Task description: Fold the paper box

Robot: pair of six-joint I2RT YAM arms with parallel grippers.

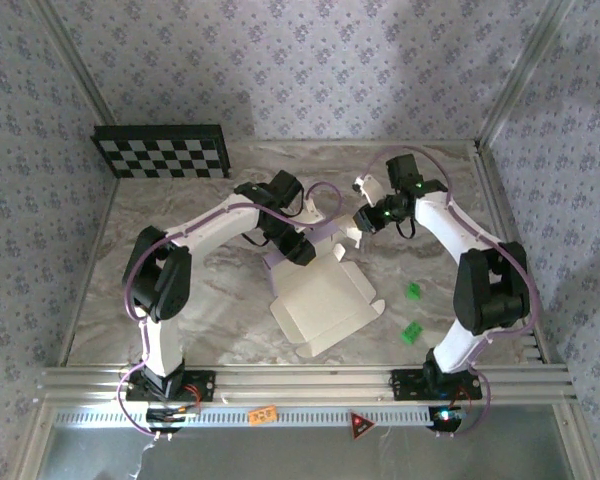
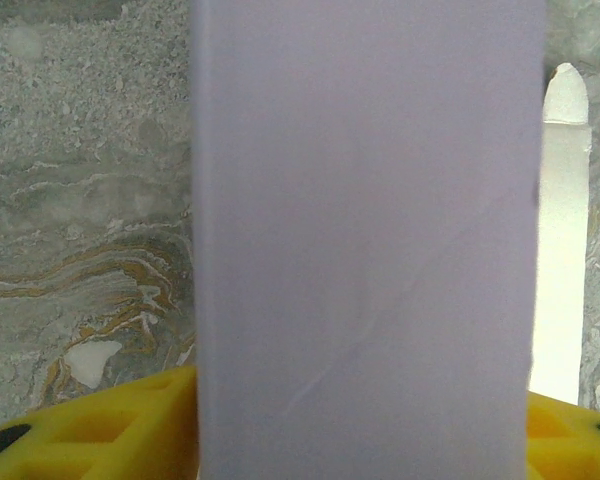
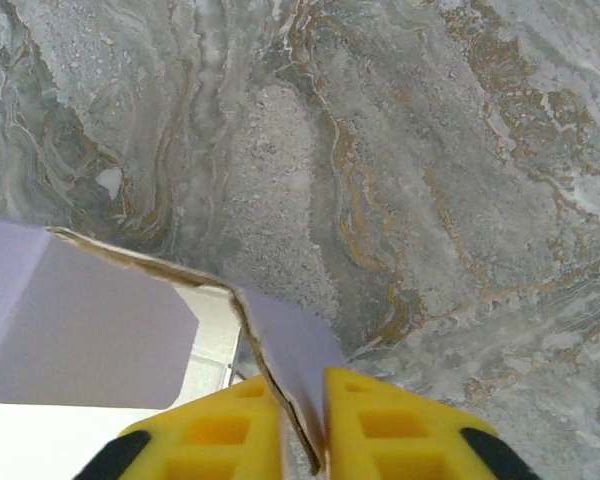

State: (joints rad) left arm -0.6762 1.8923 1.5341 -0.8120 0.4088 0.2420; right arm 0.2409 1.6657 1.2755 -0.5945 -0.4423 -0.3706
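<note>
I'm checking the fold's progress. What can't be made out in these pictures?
- Left wrist view: a panel of the paper box covers the gap between the left gripper's fingers, so its grip is unclear.
- Top view: the left arm hides the box's far-left part.
- Top view: the green blocks are too small for detail.
- Right wrist view: the bottom edge cuts off the right gripper pinching a flap.
</note>
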